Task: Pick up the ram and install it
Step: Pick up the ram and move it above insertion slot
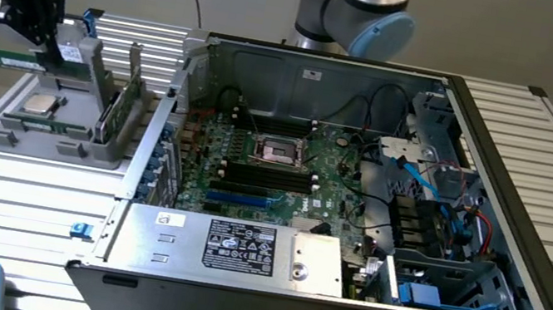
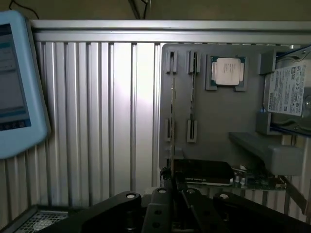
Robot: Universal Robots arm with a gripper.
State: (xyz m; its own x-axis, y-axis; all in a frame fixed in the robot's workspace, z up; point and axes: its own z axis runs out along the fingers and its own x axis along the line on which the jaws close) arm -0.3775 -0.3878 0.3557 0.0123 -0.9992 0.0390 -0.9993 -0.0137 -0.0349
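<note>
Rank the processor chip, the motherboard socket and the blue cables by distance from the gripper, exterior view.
1. processor chip, on the grey tray beneath the gripper.
2. motherboard socket, toward the exterior view's right.
3. blue cables, farthest to the exterior view's right.

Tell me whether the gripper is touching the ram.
Touching. The exterior view shows the gripper clamped on the ram, the green stick jutting sideways from its fingertips.

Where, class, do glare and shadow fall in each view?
Exterior view: glare washes the ribbed aluminium table; the black computer case is dim inside. Wrist view: a bright streak crosses that table; the black gripper holding the green ram stick is shadowed.
</note>
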